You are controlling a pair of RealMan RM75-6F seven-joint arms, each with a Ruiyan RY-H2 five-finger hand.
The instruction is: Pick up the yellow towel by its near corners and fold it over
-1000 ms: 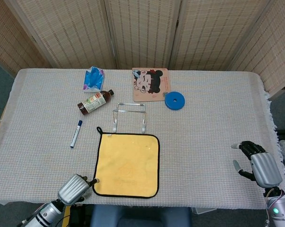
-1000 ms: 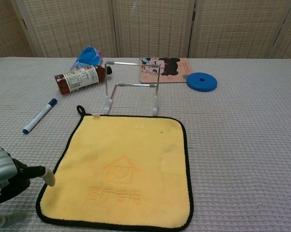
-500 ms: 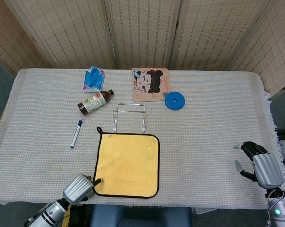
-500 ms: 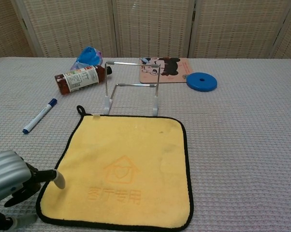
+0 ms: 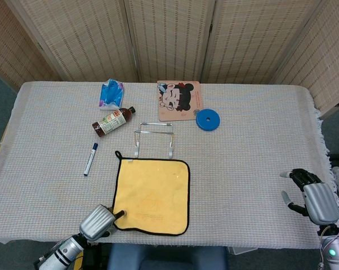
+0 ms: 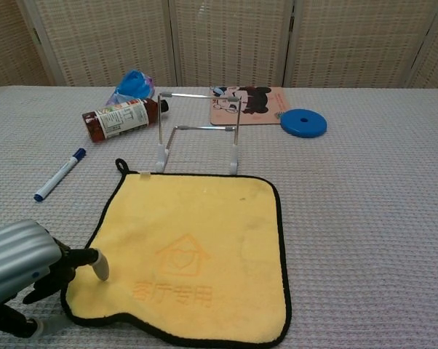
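The yellow square terry towel with black piping lies flat on the grey-woven-cloth bench, just in front of the bent-wire metal stand. The step in hand is judged to be the gathering of the near left corner: the left hand is set at that corner, one extended fingertip is pressed onto the cloth, and the near edge there is seen buckled inward. Whether any cloth is actually pinched cannot be told; the remaining fingers are curled under the silver shell. The right hand is held well away from the towel, at the bench's right edge, with its fingers loosely apart and nothing in them.

The next move is judged to call for a firm pinch at the left corner and for the left hand alone to fold it up and over, neither corner being lifted yet.

Counted beyond the towel: one wire stand, one brown labelled bottle lying on its side, one blue crumpled packet, one blue-capped white marker pen to the left, one pink cartoon-printed card, one blue flat disc.
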